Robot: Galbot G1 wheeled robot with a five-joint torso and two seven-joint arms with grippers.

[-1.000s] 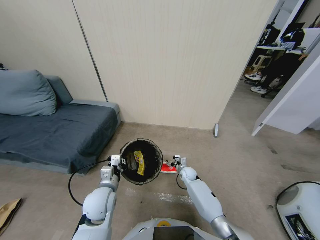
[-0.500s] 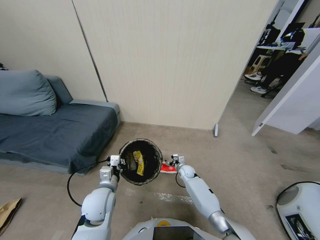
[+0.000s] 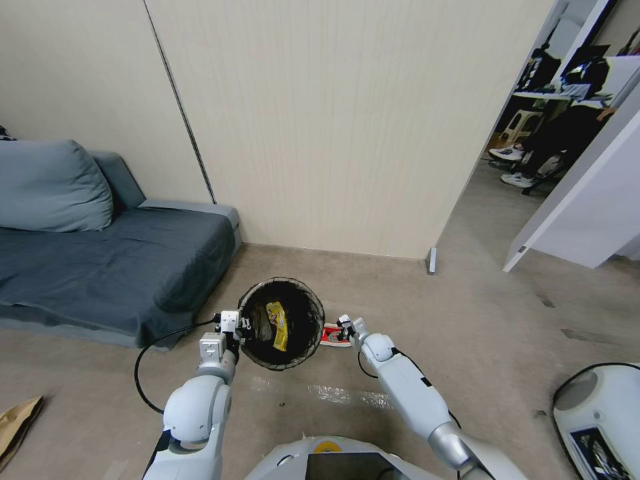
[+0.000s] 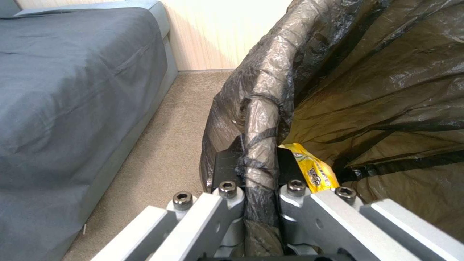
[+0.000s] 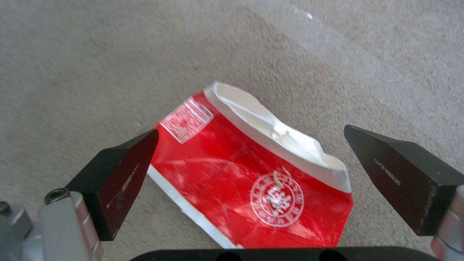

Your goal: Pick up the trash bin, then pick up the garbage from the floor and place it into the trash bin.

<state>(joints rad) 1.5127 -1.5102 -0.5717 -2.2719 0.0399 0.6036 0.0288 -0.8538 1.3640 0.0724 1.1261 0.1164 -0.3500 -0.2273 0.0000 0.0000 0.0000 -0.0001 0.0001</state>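
Observation:
My left gripper [image 3: 235, 325] is shut on the near left rim of the trash bin [image 3: 308, 313], holding it above the floor. In the left wrist view the fingers [image 4: 227, 168] pinch the black bag liner [image 4: 261, 119] folded over that rim. A yellow snack wrapper [image 3: 278, 325] lies inside the bin. Garbage on the floor: a red-and-white packet [image 3: 330, 336] lies just right of the bin. My right gripper [image 3: 345, 327] hangs open low over it. In the right wrist view the packet [image 5: 232, 170] lies between the two spread black fingers [image 5: 123, 177].
A dark grey sofa [image 3: 100, 267] with a cushion stands at the left, close to the bin. A brown paper bag [image 3: 17, 423] lies at the far left on the floor. A clear plastic strip [image 3: 340, 395] lies near my base. A white machine [image 3: 600, 420] stands at the right.
My right gripper has shifted a little left and down over the red packet, and its wrist has turned. The left gripper and the bin have stayed put.

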